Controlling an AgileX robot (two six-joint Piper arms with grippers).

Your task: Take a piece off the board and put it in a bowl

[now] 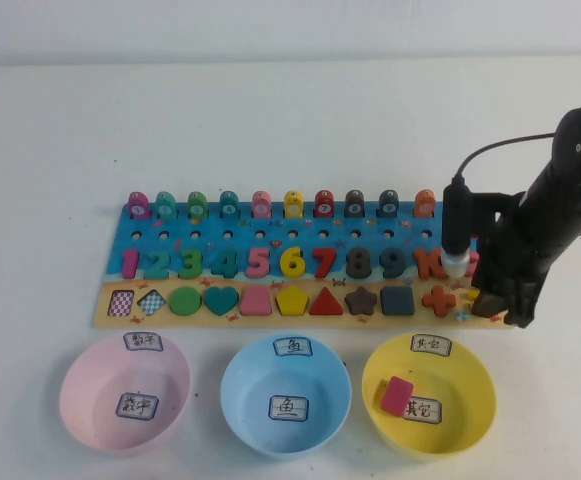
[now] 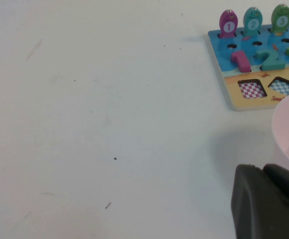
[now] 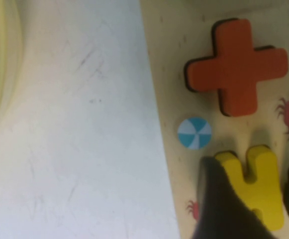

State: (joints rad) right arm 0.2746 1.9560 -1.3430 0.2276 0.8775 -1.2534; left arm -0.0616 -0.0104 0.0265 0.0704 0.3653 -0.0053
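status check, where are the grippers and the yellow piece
Right gripper down at board's right end, fingers either side of yellow piece. Left gripper parked by pink bowl. Nothing blocking.

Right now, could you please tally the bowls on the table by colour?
Pink bowl: 1
Blue bowl: 1
Yellow bowl: 1, holding a pink block
Total: 3

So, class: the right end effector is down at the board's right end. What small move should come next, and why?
Probably finish closing, then lift. The right end effector straddles the yellow piece beside the orange plus, fingers either side, piece still seated in the board. The left end effector is parked off the board.
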